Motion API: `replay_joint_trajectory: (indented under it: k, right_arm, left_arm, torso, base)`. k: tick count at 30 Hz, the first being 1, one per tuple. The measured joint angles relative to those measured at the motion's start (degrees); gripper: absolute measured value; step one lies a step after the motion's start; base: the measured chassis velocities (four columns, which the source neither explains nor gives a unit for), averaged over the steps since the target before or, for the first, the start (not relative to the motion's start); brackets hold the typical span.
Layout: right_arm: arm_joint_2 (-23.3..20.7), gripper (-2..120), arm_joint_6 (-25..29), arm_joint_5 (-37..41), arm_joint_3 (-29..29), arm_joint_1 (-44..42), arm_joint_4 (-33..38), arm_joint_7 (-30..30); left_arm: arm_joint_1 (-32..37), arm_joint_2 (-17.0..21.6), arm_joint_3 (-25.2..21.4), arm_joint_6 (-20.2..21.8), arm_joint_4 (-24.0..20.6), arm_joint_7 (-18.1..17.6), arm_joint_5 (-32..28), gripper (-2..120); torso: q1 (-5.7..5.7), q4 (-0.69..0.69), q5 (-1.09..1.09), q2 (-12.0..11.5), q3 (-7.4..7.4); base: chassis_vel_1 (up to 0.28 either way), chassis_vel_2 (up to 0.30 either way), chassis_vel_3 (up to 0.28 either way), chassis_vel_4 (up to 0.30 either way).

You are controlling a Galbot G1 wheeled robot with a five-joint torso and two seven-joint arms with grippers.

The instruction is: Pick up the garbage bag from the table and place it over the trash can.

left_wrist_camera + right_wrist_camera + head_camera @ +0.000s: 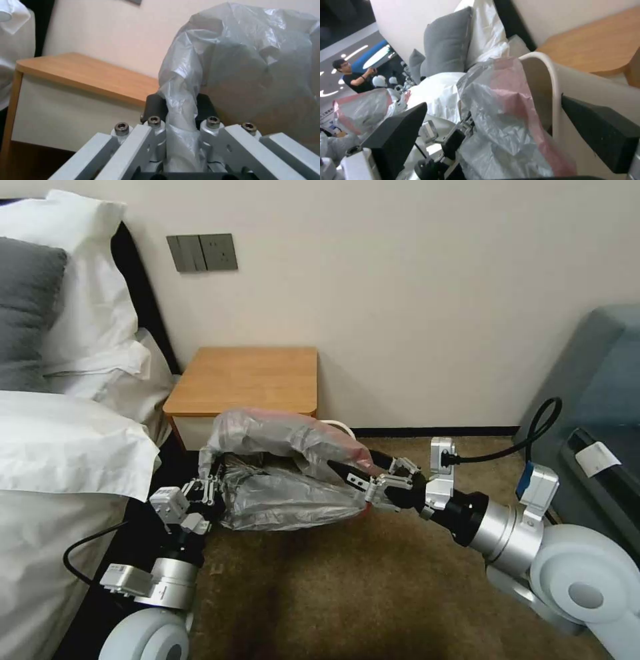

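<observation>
Both of my grippers are at the garbage bag (280, 480), which hangs stretched between them in front of the bench (247, 379), off its top and low over the brown carpet (347, 580). My left gripper (208, 478) is clenched on one gathered end of the bag: in the left wrist view a twisted strand of grey plastic runs straight down between my dark pads (154, 105), and the rest of the bag (246, 62) billows up just beyond them, with the bench's wooden top (83, 72) and its white drawer front (66, 110) behind. My right gripper (353, 478) sits at the opposite end, where the bag carries its pinkish-red tint. There my two black fingers (396, 132) stand spread apart, one on each side, with the bag's crinkled plastic (500, 120) lying between them. I cannot tell whether either finger is touching the plastic. Just past that spread gripper the cream rolled rim of the trash can (550, 75) curves up, touching the pink edge of the bag, with the can's wall next to my far finger. From the head view a sliver of the same rim (341, 427) peeks out behind the bag, just beyond my right gripper and beside the bench's corner. The bed (60, 447) with its white sheets lies outward of my left gripper.
</observation>
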Motion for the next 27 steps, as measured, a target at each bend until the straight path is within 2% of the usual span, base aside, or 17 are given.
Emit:
replay_joint_trajectory:
  k: [8, 18, 27]
  right_arm:
    - [0.6, 100, -0.2, -1.5, 0.4, -1.7, -2.6, -1.0]
    - [1.0, 100, -0.2, -0.9, 4.8, -3.7, -1.0, -0.7]
    - [1.2, 100, -0.2, -0.5, 3.2, -2.1, 0.8, -0.6]
  left_arm:
    - [-0.5, 0.0, 0.1, 0.5, 0.2, -0.9, -0.9, 8]
    - [-0.9, 0.4, -0.7, 0.6, 0.5, -1.4, -2.1, 8]
    - [-0.9, 0.5, -0.7, 0.7, 0.5, -1.4, -2.1, 8]
  torso:
    - [0.00, 0.00, 0.00, 0.0, 0.00]
    - [0.00, 0.00, 0.00, 0.0, 0.00]
    - [0.00, 0.00, 0.00, 0.0, 0.00]
  base:
    - [0.000, 0.000, 0.000, 0.000]
    - [0.000, 0.000, 0.000, 0.000]
    - [0.000, 0.000, 0.000, 0.000]
